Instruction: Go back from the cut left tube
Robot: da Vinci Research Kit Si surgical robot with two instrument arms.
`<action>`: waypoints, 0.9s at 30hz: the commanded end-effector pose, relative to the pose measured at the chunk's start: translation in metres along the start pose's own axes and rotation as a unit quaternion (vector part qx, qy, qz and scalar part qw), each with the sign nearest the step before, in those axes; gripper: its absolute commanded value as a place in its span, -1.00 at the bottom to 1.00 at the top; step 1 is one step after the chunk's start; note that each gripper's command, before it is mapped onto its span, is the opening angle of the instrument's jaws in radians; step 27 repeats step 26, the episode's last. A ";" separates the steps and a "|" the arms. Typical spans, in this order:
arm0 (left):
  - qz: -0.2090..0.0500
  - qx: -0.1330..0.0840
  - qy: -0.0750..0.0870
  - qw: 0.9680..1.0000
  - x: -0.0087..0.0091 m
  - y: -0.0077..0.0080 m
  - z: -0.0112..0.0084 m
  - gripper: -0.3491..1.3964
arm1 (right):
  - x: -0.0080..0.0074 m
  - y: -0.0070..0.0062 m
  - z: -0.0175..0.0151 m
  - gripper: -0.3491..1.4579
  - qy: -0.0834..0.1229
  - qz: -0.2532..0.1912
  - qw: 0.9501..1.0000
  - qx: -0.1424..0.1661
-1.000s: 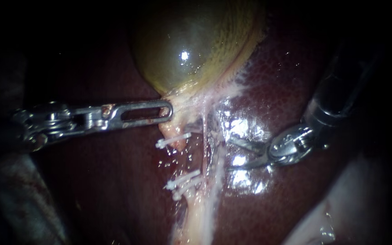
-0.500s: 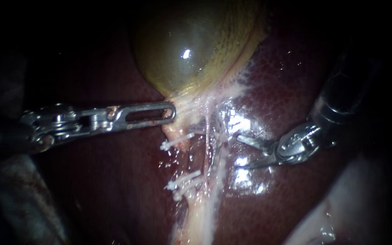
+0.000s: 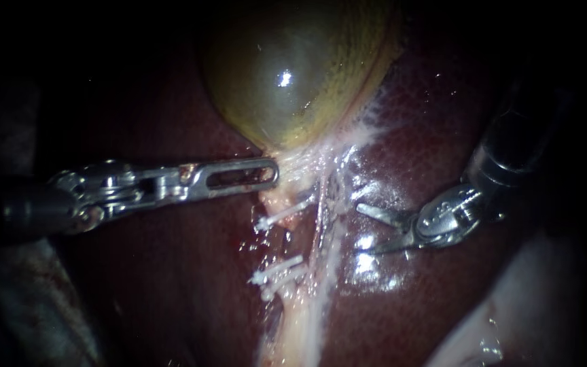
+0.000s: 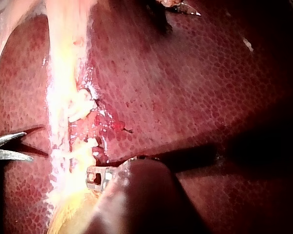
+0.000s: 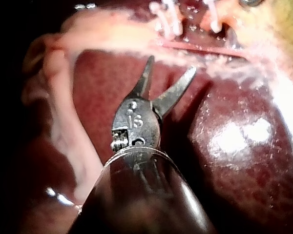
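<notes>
Right instrument (image 3: 369,230) — jaws apart, clear of the pale strand (image 3: 321,224) just ahead of its tips. Bare liver (image 3: 429,292) lies under and behind it, with open room toward the upper right. Beyond the strand, clips (image 3: 276,270) on the cut tube (image 3: 271,202) crowd the gap. The gallbladder (image 3: 293,75) closes off the top. Left instrument (image 3: 274,174) bars the left side, jaws clamped on neck tissue (image 3: 290,166) — bare liver below its shaft is open.
</notes>
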 end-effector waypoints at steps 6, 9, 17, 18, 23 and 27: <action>-0.001 0.000 -0.001 1.000 -0.0001 0.0004 0.0005 -1.00 | 0.0000 -0.0001 0.0001 0.91 0.000 0.000 1.000 0.000; -0.001 -0.001 -0.001 1.000 -0.0001 0.0005 0.0006 -1.00 | 0.0001 -0.0001 0.0001 0.91 0.000 0.000 1.000 0.000; -0.001 -0.002 0.000 1.000 -0.0002 0.0007 0.0010 -1.00 | 0.0001 -0.0001 0.0001 0.91 0.000 0.001 1.000 0.000; -0.001 -0.002 0.000 1.000 -0.0002 0.0007 0.0010 -1.00 | 0.0001 -0.0001 0.0001 0.91 0.000 0.001 1.000 0.000; -0.001 -0.002 0.000 1.000 -0.0002 0.0007 0.0010 -1.00 | 0.0001 -0.0001 0.0001 0.91 0.000 0.001 1.000 0.000; -0.001 -0.002 0.000 1.000 -0.0002 0.0007 0.0010 -1.00 | 0.0001 -0.0001 0.0001 0.91 0.000 0.001 1.000 0.000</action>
